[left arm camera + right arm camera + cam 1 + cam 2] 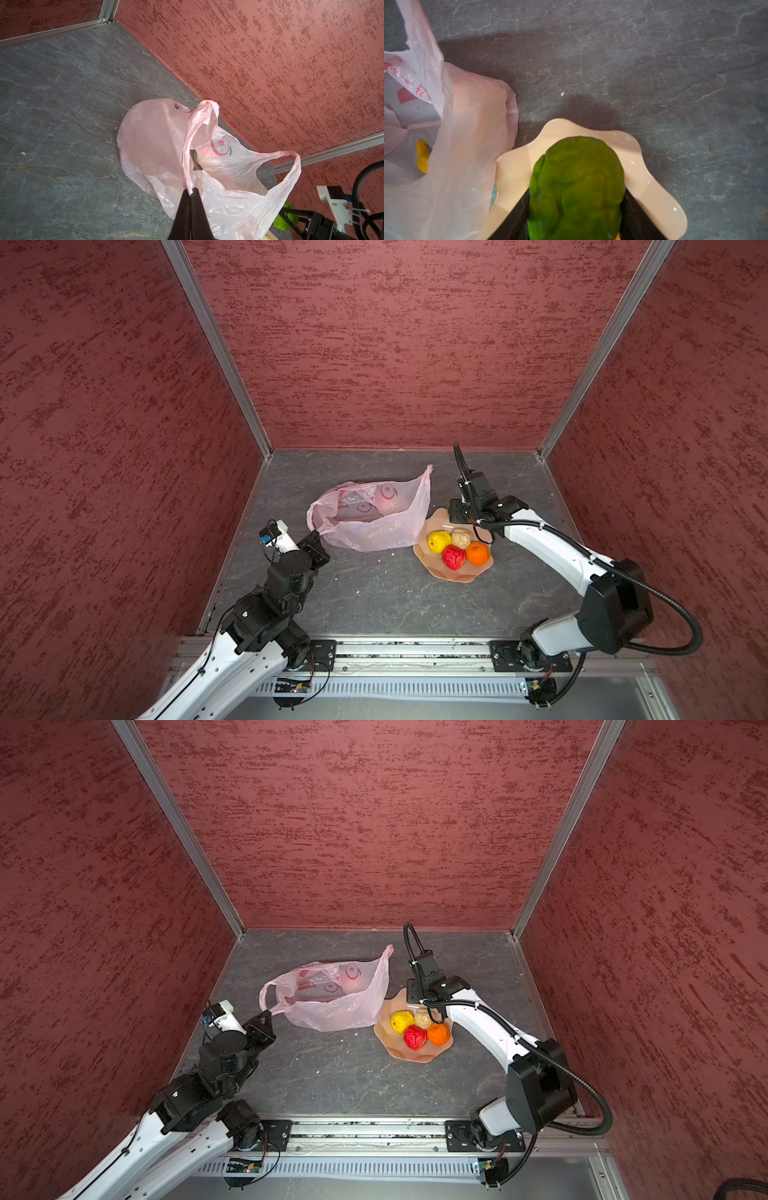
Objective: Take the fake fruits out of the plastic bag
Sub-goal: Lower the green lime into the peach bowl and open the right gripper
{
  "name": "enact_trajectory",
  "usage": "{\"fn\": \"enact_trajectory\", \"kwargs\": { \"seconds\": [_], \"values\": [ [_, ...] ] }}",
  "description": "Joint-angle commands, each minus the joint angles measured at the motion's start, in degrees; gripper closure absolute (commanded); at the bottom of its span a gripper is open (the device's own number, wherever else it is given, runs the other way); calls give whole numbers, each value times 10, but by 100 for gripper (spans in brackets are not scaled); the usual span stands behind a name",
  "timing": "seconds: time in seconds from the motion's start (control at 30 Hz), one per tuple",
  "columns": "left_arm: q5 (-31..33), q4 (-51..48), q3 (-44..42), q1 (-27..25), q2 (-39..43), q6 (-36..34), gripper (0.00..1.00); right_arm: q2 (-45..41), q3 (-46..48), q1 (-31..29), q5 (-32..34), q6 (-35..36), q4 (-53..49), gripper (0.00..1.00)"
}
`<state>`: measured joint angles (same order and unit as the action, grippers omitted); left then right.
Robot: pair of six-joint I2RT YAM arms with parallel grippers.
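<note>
Resting right of the middle of the grey stone-patterned bench (374,605), the peach wavy-edged plastic dish (453,576) carries a crinkled red ball (454,557) and an orange ball (477,553) at its near side, with a yellow ball (439,541) and a beige lumpy piece (461,537) just behind. Toward the bench's left edge, the left gripper (190,190) has its black jaws pressed together on a loop handle of the thin translucent pale-pink plastic bag (374,526). The bag lies just beside the dish, with a long yellow banana (422,155) inside. Over the dish's far rim, the right gripper (576,192) pinches a lumpy green ball (577,166) between part-spread jaws.
</note>
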<state>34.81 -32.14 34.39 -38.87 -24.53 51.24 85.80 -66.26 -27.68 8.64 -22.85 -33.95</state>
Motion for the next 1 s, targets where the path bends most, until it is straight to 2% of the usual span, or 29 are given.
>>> {"fn": "enact_trajectory", "kwargs": {
  "seconds": [0.0,0.5,0.73,0.97],
  "values": [
    [-1,-13,9,3,9,7,100,17,2,8,-17,13,35,81],
    [-1,-30,5,10,16,16,100,84,7,15,-36,13,62,78],
    [-2,-38,-4,12,29,28,100,94,19,16,-37,7,70,72],
    [-3,-40,-4,13,29,28,100,97,25,17,-32,4,71,61]
  ]
}}
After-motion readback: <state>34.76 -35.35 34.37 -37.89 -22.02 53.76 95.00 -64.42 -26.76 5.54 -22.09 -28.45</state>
